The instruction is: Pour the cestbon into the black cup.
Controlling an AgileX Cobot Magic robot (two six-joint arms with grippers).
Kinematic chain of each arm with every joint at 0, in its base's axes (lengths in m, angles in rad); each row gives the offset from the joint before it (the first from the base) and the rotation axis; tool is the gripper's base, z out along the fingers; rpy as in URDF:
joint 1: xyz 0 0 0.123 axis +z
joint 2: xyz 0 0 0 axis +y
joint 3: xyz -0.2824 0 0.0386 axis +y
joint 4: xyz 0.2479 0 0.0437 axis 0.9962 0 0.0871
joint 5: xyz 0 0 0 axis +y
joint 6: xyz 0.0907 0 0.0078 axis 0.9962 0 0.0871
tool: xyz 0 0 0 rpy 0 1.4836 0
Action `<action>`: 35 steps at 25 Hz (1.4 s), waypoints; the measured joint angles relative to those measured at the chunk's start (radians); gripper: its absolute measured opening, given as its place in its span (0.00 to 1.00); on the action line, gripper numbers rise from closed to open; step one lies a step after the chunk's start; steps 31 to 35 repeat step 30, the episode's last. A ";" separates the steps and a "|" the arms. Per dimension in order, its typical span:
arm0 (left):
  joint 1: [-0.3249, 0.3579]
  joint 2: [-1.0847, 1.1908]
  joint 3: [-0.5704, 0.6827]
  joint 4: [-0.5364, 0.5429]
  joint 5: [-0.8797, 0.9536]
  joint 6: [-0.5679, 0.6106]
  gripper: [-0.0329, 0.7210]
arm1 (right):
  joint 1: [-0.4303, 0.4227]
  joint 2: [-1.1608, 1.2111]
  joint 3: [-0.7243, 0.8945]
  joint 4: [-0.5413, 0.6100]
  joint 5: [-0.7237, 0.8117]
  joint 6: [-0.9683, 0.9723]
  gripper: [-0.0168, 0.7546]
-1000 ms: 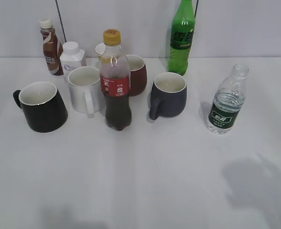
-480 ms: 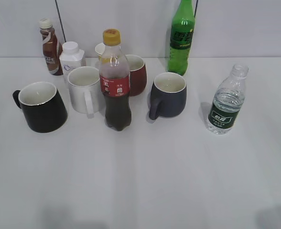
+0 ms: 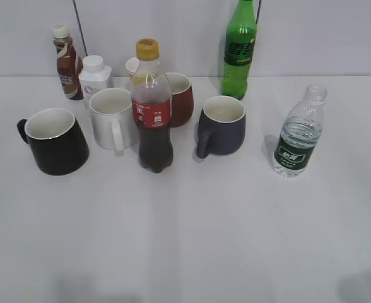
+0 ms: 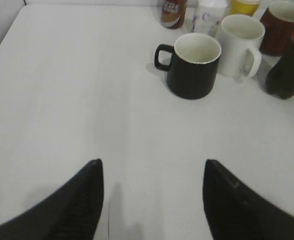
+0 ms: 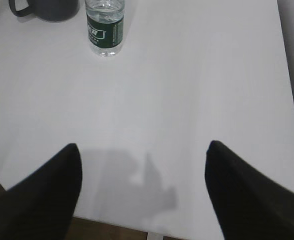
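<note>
Shadow: gone from table's (image 3: 192, 240) right foreground since a second ago.
Cestbon (image 3: 298, 134): untouched, uncapped.
Black cup (image 3: 53, 140): waiting.
Right gripper (image 5: 143, 192), left gripper (image 4: 152, 192): spread wide, empty; grasp not begun.

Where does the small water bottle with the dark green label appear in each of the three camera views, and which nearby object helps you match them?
Exterior view: the water bottle stands upright at the right, apart from the other drinks.
Left wrist view: not in the picture.
Right wrist view: it stands at the top, left of centre.
Shared landmark: the dark grey mug just to its left, seen cut off at the top edge of the right wrist view.
</note>
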 joint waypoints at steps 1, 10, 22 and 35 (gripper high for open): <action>-0.002 -0.013 0.000 0.000 0.000 0.000 0.68 | 0.000 0.000 0.000 0.000 0.000 0.000 0.79; -0.020 -0.064 0.000 0.000 -0.007 0.000 0.64 | -0.123 -0.128 0.003 -0.002 -0.001 0.002 0.79; -0.028 -0.064 0.000 0.000 -0.007 0.000 0.61 | -0.132 -0.130 0.003 -0.001 -0.001 0.003 0.79; -0.028 -0.064 0.000 0.000 -0.007 0.000 0.61 | -0.132 -0.130 0.003 -0.001 -0.001 0.003 0.79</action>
